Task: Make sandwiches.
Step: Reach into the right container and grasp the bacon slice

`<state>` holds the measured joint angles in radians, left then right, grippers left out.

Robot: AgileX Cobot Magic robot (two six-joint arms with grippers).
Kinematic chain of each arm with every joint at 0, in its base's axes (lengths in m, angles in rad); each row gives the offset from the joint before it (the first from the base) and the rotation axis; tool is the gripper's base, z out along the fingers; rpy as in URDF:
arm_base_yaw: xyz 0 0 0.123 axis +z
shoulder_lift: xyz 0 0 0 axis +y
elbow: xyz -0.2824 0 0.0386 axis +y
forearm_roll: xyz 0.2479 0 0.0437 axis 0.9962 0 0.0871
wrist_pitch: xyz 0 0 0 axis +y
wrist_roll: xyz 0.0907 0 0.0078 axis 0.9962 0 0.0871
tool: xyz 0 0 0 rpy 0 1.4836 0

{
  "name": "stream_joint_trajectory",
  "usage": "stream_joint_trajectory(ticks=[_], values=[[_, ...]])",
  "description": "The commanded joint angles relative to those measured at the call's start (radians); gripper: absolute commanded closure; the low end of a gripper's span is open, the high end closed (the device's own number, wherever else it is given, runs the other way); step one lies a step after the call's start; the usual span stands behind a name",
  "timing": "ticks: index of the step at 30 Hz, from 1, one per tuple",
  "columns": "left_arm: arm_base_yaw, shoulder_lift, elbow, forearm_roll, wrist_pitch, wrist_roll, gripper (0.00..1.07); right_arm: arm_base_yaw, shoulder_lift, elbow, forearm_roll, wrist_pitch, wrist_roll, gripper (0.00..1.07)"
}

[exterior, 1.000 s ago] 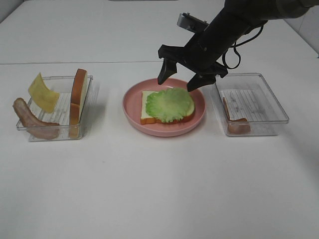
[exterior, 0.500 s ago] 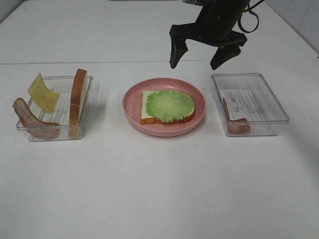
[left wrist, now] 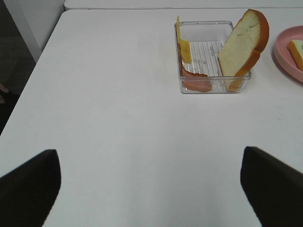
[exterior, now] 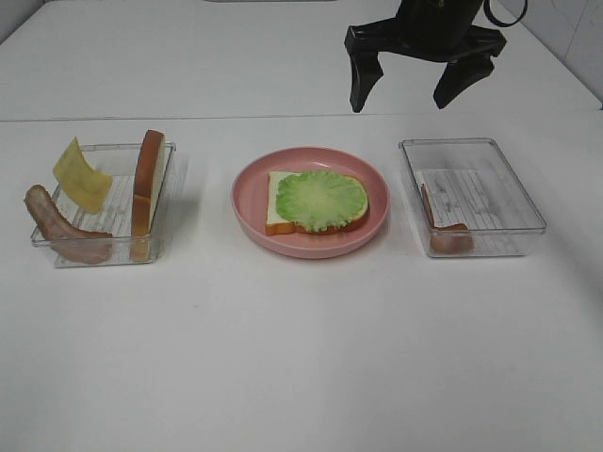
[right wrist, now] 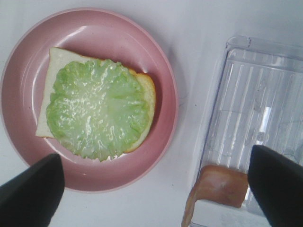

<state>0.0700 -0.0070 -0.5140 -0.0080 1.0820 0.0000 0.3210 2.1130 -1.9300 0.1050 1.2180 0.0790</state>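
A bread slice (exterior: 279,200) with lettuce (exterior: 320,198) on it lies on the pink plate (exterior: 247,202). Cheese (exterior: 80,174), bacon (exterior: 64,240) and the second slice (exterior: 148,174) are not yet added. The right claw (exterior: 402,99) and left claw (left wrist: 151,189) stand wide, empty.

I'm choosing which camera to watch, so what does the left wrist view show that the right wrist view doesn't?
Only left wrist: a clear tray holding a cheese slice, a bacon strip and a leaning bread slice. Only right wrist: the lettuce leaf, and a second tray with a bacon piece. Both: the pink plate and the sandwich base on it, just their edge in the left wrist.
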Motion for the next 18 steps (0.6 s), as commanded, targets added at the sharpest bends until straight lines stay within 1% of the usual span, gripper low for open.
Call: stream_joint_trajectory(ticks=[1,2,3,4,6,8,9,11,12,14,17,18], values=[[0.004,-0.017,-0.001,0.002,-0.007,0.0,0.09,-0.001,-0.03,0.08,-0.028,0.112,0.011,0.09],[0.004,-0.017,-0.001,0.002,-0.007,0.0,0.09,-0.001,-0.033,0.104,-0.035,0.112,0.013,0.09],[0.004,-0.017,-0.001,0.002,-0.007,0.0,0.09,-0.001,-0.033,0.104,-0.035,0.112,0.013,0.09],[0.004,-0.017,-0.001,0.002,-0.007,0.0,0.09,-0.004,-0.036,0.144,-0.057,0.112,0.018,0.09],[0.004,-0.017,-0.001,0.002,-0.007,0.0,0.09,-0.004,-0.036,0.158,-0.067,0.109,0.022,0.09],[0.004,-0.017,-0.001,0.002,-0.007,0.0,0.09,-0.016,-0.036,0.201,-0.078,0.098,0.031,0.09],[0.004,-0.017,-0.001,0.002,-0.007,0.0,0.09,-0.016,-0.036,0.201,-0.078,0.098,0.031,0.09],[0.004,-0.017,-0.001,0.002,-0.007,0.0,0.09,-0.041,-0.036,0.251,-0.057,0.075,0.031,0.09],[0.004,-0.017,-0.001,0.002,-0.007,0.0,0.09,-0.041,-0.036,0.251,-0.057,0.075,0.031,0.09],[0.004,-0.017,-0.001,0.002,-0.007,0.0,0.09,-0.076,-0.036,0.315,-0.016,0.019,0.016,0.11],[0.004,-0.017,-0.001,0.008,-0.007,0.0,0.09,-0.082,-0.036,0.327,-0.004,0.001,0.008,0.11],[0.004,-0.017,-0.001,0.015,-0.007,0.0,0.09,-0.083,-0.036,0.347,0.021,-0.04,-0.003,0.12]])
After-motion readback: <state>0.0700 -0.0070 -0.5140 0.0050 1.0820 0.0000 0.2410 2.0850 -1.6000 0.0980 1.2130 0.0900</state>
